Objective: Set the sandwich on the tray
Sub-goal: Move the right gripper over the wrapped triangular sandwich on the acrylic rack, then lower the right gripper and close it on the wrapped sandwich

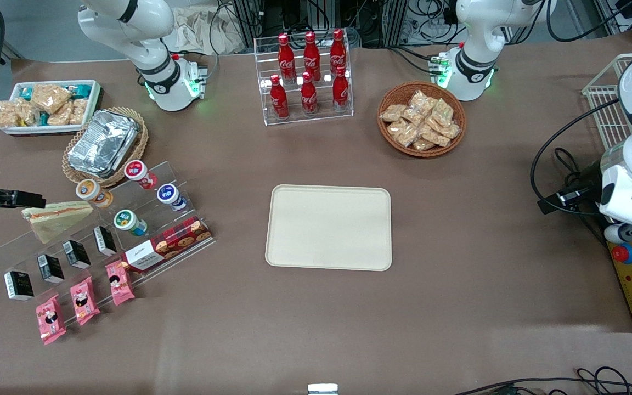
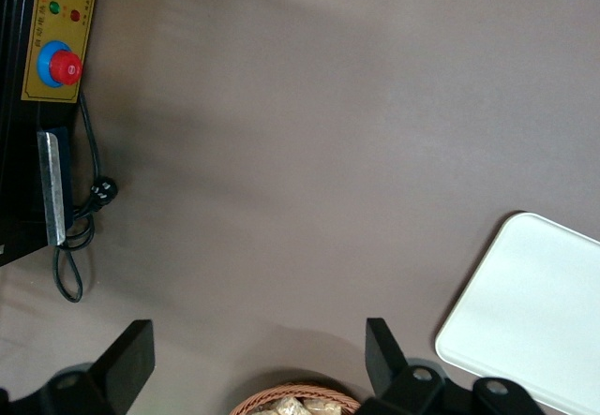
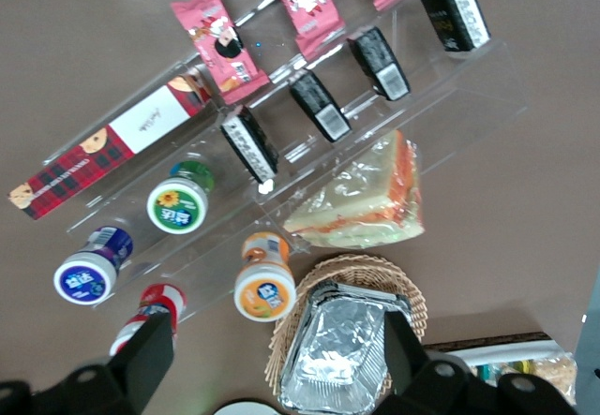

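While the claw [image 3: 272, 359] hangs open above, sandwich [image 3: 364, 204] — pale wedge, orange-red filling, clear-wrapped.

The black claw [image 1: 33, 198] of the working arm pokes in from the front view's edge, so most of it is cut off. It covers the top edge of the wrapped triangle sandwich [image 1: 58, 218]. In the right wrist view the white bin of snacks [image 3: 511, 363] shows only as a thin strip. The cream flat tray [image 2: 530, 317] is cut off in the left wrist view. The words on the small black boxes [image 1: 48, 267] are too small to read.
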Available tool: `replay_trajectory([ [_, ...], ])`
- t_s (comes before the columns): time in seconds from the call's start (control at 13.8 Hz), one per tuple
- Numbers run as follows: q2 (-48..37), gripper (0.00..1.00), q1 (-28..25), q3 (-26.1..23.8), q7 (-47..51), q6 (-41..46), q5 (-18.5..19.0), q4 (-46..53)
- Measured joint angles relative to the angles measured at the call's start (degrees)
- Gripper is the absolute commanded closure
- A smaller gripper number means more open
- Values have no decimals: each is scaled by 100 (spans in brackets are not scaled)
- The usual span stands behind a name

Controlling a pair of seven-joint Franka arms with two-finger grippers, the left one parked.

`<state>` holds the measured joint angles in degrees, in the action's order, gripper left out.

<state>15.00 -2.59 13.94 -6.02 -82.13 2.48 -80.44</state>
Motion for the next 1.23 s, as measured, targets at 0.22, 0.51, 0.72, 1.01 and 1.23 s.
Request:
replay_trajectory([
  [0.22,-15,0,175,18,0,-6,-9,-162],
  [0.51,-71,0,337,20,0,-81,-76,-315],
  [0.72,-81,0,338,24,53,-213,-84,-332],
  [1.01,-84,0,344,57,416,-256,-84,-365],
  [1.23,-63,0,454,125,974,-256,-84,-442],
])
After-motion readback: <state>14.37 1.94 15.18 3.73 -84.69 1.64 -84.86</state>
